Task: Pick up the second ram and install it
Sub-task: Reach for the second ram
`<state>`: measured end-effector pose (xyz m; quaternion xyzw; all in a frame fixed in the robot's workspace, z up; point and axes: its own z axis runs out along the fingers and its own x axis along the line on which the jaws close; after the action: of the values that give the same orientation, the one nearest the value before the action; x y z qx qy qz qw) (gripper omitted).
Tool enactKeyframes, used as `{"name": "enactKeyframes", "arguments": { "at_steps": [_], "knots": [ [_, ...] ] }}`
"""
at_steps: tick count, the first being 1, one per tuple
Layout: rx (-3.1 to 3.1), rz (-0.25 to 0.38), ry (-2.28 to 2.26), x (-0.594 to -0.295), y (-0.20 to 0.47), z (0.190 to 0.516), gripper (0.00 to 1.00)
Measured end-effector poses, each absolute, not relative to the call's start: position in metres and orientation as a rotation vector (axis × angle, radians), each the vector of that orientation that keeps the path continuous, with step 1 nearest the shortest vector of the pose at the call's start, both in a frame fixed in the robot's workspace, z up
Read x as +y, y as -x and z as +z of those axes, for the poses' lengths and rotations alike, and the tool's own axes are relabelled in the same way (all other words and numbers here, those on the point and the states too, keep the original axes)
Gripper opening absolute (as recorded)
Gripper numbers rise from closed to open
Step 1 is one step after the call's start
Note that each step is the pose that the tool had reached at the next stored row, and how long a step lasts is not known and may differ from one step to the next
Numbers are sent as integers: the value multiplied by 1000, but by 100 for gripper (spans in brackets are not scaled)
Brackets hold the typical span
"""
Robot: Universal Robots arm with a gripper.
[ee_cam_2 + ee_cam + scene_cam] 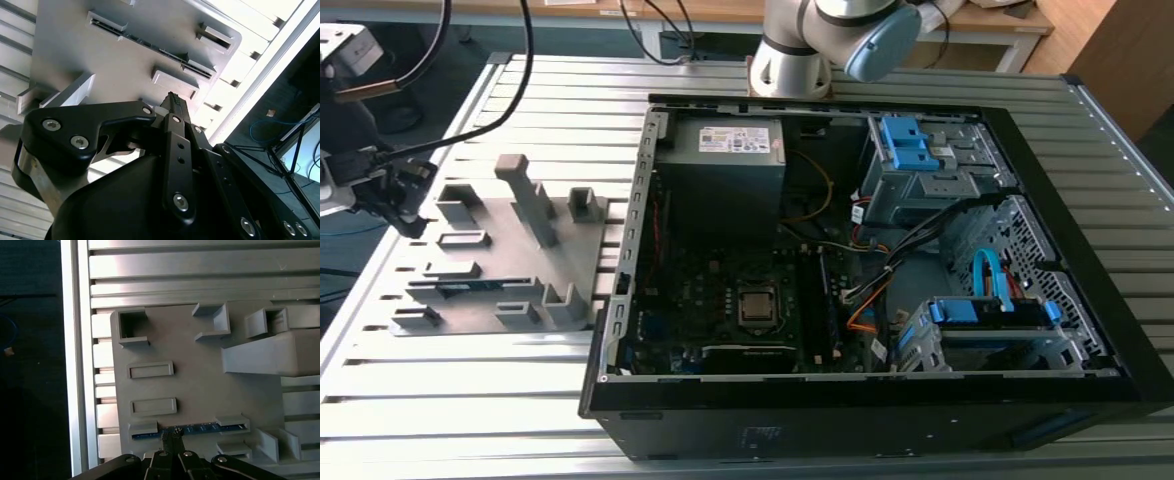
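Observation:
The second ram (210, 428) is a thin dark stick with a blue edge. It stands on edge in a slot between blocks of the grey holder plate (200, 385). In the exterior view it is a dark strip (470, 285) on the plate (494, 240). My gripper (172, 436) hangs over the plate with its two fingers pressed together. Its tips point at the middle of the stick's length and nothing is held between them. In the second wrist view the shut tips (174, 100) sit a little short of the ram (145, 42).
An open black computer case (854, 250) lies at the exterior view's right of the plate, its motherboard (754, 305) facing up. A tall grey block (534, 200) rises from the plate. Cables (480, 110) hang near my wrist over the slatted aluminium table (454, 400).

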<state>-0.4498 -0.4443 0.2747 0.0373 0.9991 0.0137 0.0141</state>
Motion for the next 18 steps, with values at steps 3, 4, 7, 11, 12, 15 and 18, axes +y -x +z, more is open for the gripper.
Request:
{"name": "enactKeyframes", "arguments": {
  "at_steps": [3,4,7,11,12,15,18],
  "knots": [
    [3111,42,-116,-445,450,272,10],
    [3111,42,-116,-445,450,271,10],
    [3111,38,-116,-449,450,269,10],
    [3111,27,-115,-454,450,265,10],
    [3111,21,-113,-455,449,264,10],
    [3111,7,-101,-455,446,261,10],
    [3113,5,-87,-455,440,256,10]
  ]
}}
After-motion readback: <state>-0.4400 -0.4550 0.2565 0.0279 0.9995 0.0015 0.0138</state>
